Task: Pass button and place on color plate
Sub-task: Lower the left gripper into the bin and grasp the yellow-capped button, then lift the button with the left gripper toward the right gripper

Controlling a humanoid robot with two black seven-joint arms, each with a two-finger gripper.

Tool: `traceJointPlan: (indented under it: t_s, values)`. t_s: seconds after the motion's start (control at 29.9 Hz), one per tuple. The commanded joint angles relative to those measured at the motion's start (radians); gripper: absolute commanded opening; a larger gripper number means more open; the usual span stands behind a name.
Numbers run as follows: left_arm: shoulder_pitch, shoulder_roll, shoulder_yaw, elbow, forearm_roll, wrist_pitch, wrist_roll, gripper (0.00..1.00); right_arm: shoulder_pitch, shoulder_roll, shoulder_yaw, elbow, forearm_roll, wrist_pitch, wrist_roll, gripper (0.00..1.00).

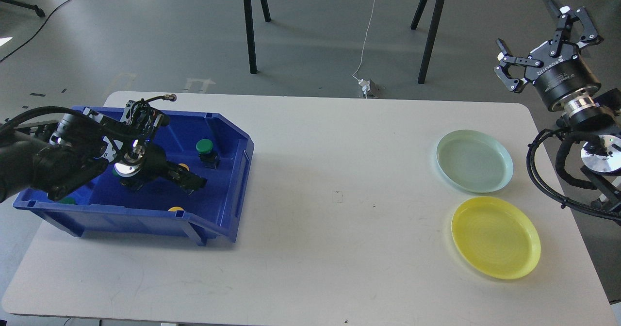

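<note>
A blue bin [228, 190] on the table's left holds several push buttons on black bases. A green button [204, 146] stands upright at the back right. A yellow button [183, 166] peeks out just behind my left gripper [193, 181], which reaches low into the bin; its dark fingers cannot be told apart. Another yellow button [176, 209] and a green one [68, 201] sit by the front wall. My right gripper [533, 29] is open and empty, raised beyond the table's right edge. A pale green plate [474, 161] and a yellow plate [496, 237] lie on the right.
The white table [335, 195] stretches between the bin and the plates. Black stand legs [250, 30] and a white cable [366, 40] are on the floor behind the table. My right arm's cables [543, 180] hang beside the pale green plate.
</note>
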Motion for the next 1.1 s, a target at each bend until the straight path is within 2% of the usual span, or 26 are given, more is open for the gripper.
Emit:
traceJointPlan:
  t_s: [0.0,0.07,0.17,0.2,0.27,0.37,0.5,0.57,0.64,0.8,0.9,1.0,1.07]
  values:
    - [0.002,0.002,-0.001,0.000,0.000,0.000,0.000,0.57,-0.001,0.000,0.002,0.001,0.000,0.000,-0.001,0.99]
    - [0.002,0.002,0.001,0.000,0.000,0.000,0.000,0.49,-0.001,0.000,0.002,0.001,0.000,0.000,0.001,0.99]
    - [0.002,0.003,0.001,0.000,0.001,0.000,0.000,0.48,-0.003,0.000,0.002,0.001,0.000,0.000,0.001,0.99]
    - [0.002,0.003,0.001,0.000,0.000,0.000,0.000,0.45,-0.003,0.000,0.002,0.001,0.000,0.000,-0.001,0.99]
    - [0.002,0.005,-0.001,0.000,0.000,0.000,0.000,0.23,-0.003,0.000,0.002,-0.001,0.000,0.000,0.001,0.99]
    - [-0.001,0.008,-0.002,-0.003,0.000,0.000,0.000,0.09,-0.004,0.000,0.002,0.001,0.000,0.000,0.001,0.99]
    - [-0.009,0.035,-0.008,-0.017,-0.003,0.000,0.000,0.06,-0.004,0.000,0.003,0.001,0.000,0.000,0.001,0.99]
    - [-0.017,0.086,-0.014,-0.057,-0.005,0.000,0.000,0.06,-0.004,0.000,0.003,0.001,0.000,0.000,0.001,0.99]
    - [-0.038,0.164,-0.037,-0.154,-0.010,0.000,0.000,0.06,-0.006,0.000,0.003,-0.001,0.000,0.000,0.001,0.99]
    - [-0.060,0.415,-0.197,-0.461,-0.029,0.000,0.000,0.06,-0.007,0.000,0.003,-0.005,0.000,0.000,0.001,0.99]
    - [-0.052,0.517,-0.290,-0.558,-0.097,0.000,0.000,0.07,-0.014,0.000,0.006,-0.005,0.002,0.000,0.001,0.99]
    - [-0.053,0.567,-0.326,-0.601,-0.233,0.000,0.000,0.07,-0.021,-0.002,0.024,-0.004,0.003,0.000,0.001,0.99]
    - [-0.056,0.612,-0.368,-0.705,-0.383,0.000,0.000,0.07,-0.021,-0.002,0.038,0.002,0.004,0.000,-0.002,0.99]
